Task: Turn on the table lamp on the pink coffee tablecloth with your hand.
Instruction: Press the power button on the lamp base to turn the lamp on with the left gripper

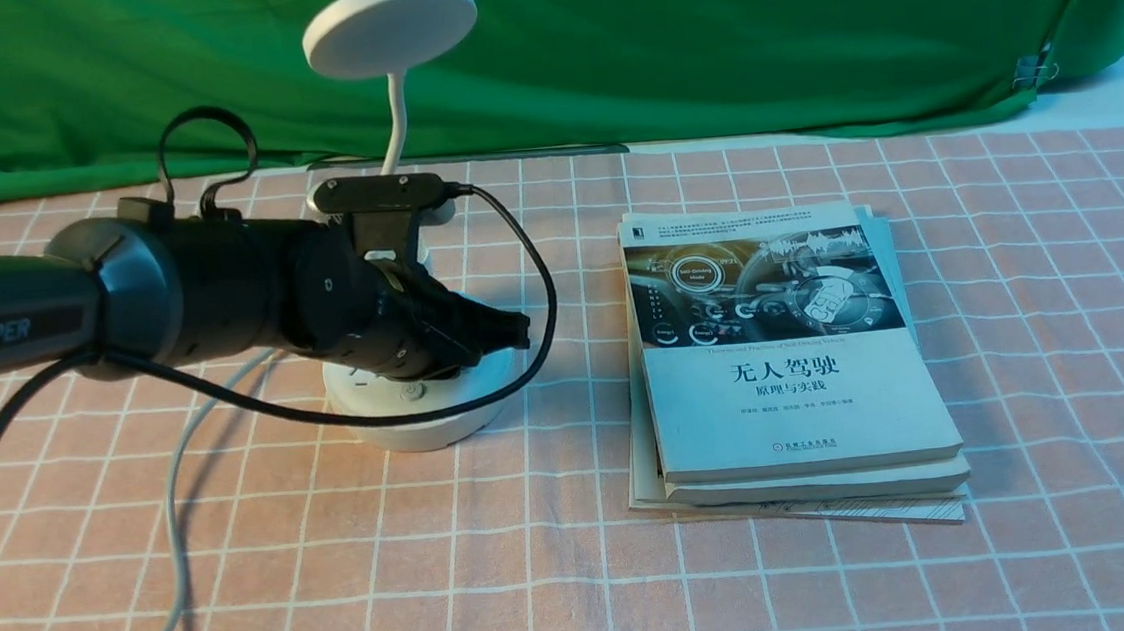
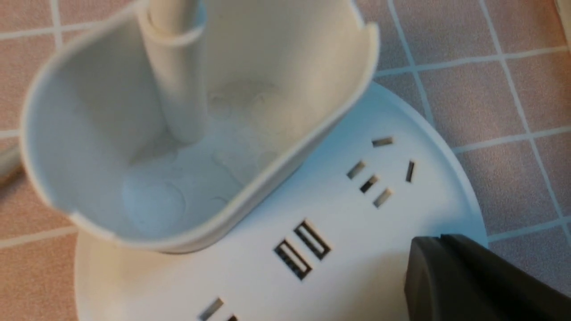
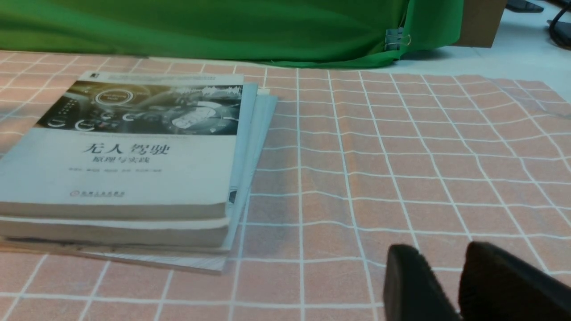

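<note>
Inside the oval cup [image 2: 285,165] stands the lamp's neck [image 2: 178,80].

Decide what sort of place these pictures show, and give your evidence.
Probably a robotics lab or test bench: a robot arm marked PiPER reaches over a table lamp, green cloth hangs as a backdrop, and a book stack sits nearby.

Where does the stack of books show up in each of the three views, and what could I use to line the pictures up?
Front view: the stack of books sits right of centre.
Left wrist view: I can't identify the stack there.
Right wrist view: it fills the left side of the picture.
Shared landmark: the pink tablecloth with its white grid shows in all three.
</note>
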Tool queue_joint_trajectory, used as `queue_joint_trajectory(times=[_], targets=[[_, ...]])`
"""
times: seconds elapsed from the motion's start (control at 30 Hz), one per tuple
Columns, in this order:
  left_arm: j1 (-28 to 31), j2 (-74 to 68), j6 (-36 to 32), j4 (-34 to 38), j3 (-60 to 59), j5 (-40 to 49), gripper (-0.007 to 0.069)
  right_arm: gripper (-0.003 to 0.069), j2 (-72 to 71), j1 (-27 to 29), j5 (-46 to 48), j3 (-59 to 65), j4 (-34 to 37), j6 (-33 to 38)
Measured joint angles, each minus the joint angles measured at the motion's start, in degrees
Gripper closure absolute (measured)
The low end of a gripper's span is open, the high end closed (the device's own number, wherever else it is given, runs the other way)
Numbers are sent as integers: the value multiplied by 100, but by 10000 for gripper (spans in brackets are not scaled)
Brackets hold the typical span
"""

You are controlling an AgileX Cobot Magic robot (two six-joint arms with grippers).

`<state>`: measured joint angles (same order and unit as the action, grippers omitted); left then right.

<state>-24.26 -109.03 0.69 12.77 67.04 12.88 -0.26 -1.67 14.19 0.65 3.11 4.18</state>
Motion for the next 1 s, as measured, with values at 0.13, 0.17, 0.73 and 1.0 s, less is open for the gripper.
queue_joint_trajectory(times=[0.13, 0.17, 0.73, 1.0], targets=[[0, -43, 44, 130, 0, 85, 603, 421, 0, 0, 0, 0, 0, 2], [0, -58, 44, 174, 7, 113, 603, 421, 0, 0, 0, 0, 0, 2], [0, -347, 109, 208, 161, 239, 603, 421, 0, 0, 0, 0, 0, 1], [0, -457, 167, 211, 237, 255, 603, 421, 0, 0, 0, 0, 0, 1]])
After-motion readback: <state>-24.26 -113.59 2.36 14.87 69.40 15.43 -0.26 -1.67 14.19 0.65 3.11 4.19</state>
